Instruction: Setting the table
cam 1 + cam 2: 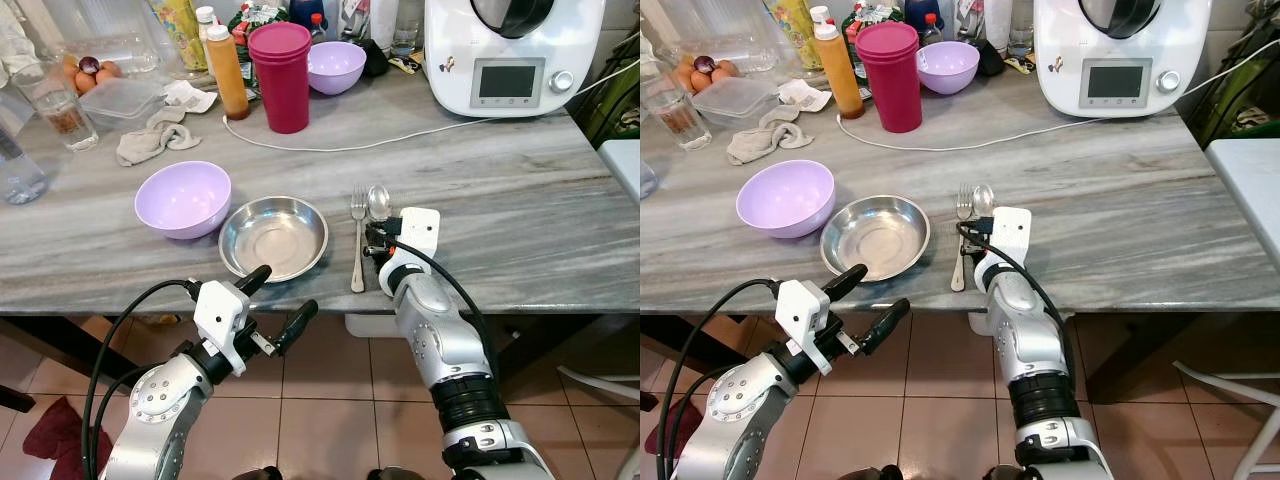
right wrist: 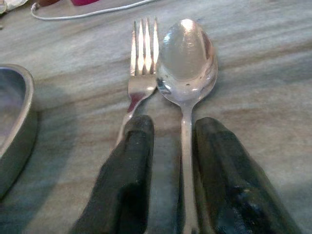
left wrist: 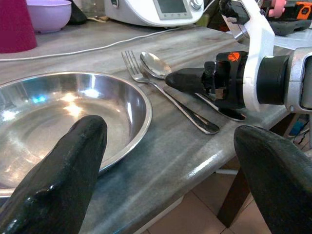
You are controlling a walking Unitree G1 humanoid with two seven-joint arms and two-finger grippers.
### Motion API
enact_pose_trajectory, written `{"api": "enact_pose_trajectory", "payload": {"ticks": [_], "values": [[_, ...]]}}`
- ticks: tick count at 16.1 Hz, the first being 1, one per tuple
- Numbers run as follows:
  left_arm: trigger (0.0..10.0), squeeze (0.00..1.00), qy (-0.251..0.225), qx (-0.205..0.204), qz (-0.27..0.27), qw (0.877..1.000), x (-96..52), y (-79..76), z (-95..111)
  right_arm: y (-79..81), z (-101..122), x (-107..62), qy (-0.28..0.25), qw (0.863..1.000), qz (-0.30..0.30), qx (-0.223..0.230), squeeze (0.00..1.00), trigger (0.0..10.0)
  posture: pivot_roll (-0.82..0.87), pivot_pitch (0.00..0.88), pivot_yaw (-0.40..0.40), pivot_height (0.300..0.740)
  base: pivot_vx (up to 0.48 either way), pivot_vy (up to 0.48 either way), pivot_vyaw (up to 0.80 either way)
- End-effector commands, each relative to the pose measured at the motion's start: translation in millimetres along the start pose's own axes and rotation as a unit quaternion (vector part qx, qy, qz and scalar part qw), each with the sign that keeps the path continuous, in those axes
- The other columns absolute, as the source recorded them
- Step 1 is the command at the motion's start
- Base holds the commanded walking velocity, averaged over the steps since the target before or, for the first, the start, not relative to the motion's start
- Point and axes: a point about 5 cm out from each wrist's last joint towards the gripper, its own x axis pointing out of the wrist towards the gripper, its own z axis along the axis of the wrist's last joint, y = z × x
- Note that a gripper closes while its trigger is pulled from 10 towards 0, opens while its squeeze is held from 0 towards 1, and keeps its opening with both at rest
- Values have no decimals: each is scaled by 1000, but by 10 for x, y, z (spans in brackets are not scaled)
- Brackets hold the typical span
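Note:
A spoon [image 1: 379, 203] and a fork [image 1: 358, 240] lie side by side on the grey marble table, right of a steel plate [image 1: 273, 237]. A lilac bowl [image 1: 183, 198] stands left of the plate. My right gripper [image 2: 173, 124] rests low on the table over the spoon's handle. Its fingers [image 2: 132, 146] stand slightly apart, the handle lying between them with a gap on the fork's side. My left gripper [image 1: 287, 290] hangs open and empty just above the table's front edge, in front of the plate [image 3: 73, 112].
At the back stand stacked pink cups [image 1: 281, 75], a second lilac bowl [image 1: 336, 65], a sauce bottle [image 1: 228, 72] and a white kitchen machine [image 1: 510, 55] with its cable [image 1: 350, 143] across the table. A cloth [image 1: 155, 140] and a glass [image 1: 58, 105] sit back left.

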Motion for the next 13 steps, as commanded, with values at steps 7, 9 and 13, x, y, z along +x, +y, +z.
{"api": "enact_pose_trajectory", "payload": {"ticks": [7, 9, 13], "values": [[10000, 0, 1, 0, -5, 1000, -27, -14, 6, -52, 28, -38, -21, 1000, -10, -10, 1000, 10000, -97, 161, 65, 740, 0, 0, 0], [10000, 0, 1, 0, -4, 1000, -33, -8, 5, -21, 154, -62, -62, 998, 0, -16, 1000, 10000, -95, 159, 65, 740, 0, 0, 0], [10000, 0, -1, 1, -2, 1000, -31, 0, 14, -17, 373, -129, -143, 989, -3, -45, 1000, 10000, -93, 159, 63, 740, 0, 0, 0]]}}
